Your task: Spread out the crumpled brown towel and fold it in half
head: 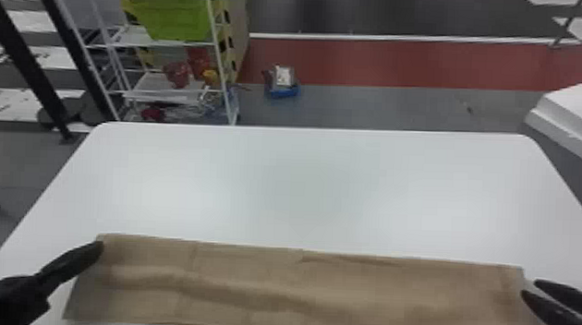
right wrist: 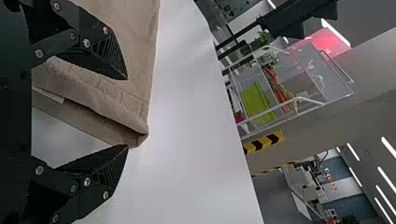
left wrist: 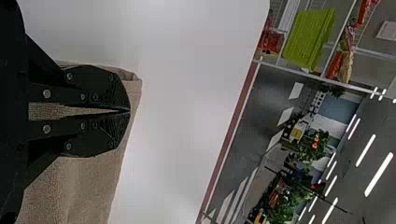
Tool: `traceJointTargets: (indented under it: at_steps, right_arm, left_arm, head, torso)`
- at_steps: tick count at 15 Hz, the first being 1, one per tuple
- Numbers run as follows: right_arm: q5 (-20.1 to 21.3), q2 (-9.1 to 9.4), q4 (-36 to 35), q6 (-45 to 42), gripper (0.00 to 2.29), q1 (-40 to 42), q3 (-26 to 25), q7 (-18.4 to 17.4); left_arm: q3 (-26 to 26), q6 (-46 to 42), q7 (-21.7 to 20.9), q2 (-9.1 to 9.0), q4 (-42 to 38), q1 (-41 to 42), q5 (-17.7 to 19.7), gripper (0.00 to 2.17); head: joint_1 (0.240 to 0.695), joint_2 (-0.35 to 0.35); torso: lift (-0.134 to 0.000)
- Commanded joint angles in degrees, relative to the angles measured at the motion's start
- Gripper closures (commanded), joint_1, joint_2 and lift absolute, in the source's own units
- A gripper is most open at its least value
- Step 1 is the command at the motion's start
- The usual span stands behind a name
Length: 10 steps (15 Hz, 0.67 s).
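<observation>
The brown towel (head: 299, 284) lies as a long, wide strip along the table's near edge, with some soft creases. At its far left corner is my left gripper (head: 101, 246); in the left wrist view that gripper (left wrist: 129, 111) has its fingertips together over the towel (left wrist: 88, 182), with no cloth visible between them. My right gripper (head: 529, 287) is by the towel's right end. In the right wrist view, the right gripper (right wrist: 126, 112) is open, and a layered corner of the towel (right wrist: 107, 100) shows between its parted fingers.
The white table (head: 303, 188) extends beyond the towel. Behind it at the left stands a white wire rack (head: 221, 79) with a green basket (head: 179, 17). A small blue-based item (head: 283, 83) lies on the floor, and white slabs (head: 573, 119) stand at the right.
</observation>
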Motion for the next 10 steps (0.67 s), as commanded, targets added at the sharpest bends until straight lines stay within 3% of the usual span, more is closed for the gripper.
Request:
traceJointTargets:
  at_steps: [1,7,10]
  right_arm:
    - [0.4,0.67,-1.5,2.1,0.45,-0.3,0.9,0.0]
    - [1.7,1.29,-1.7,4.3,0.47,-1.5,2.1,-0.1]
    - [1.6,1.29,-2.8,4.8,0.65,-1.1,1.5,0.3]
  left_arm:
    - [0.3,0.0,-0.1,-0.15,-0.1,0.2,0.1,1.04]
    - [1.1,0.0,-0.7,-0.15,-0.3,0.3,0.5,1.04]
    - [1.1,0.0,-0.8,-0.15,-0.4,0.4,0.5,1.04]
  head:
    - [0.695,0.086]
    - [0.695,0.132]
    - [0.695,0.136]
  torso:
    - [-0.124]
    - [-0.124]
    - [-0.124]
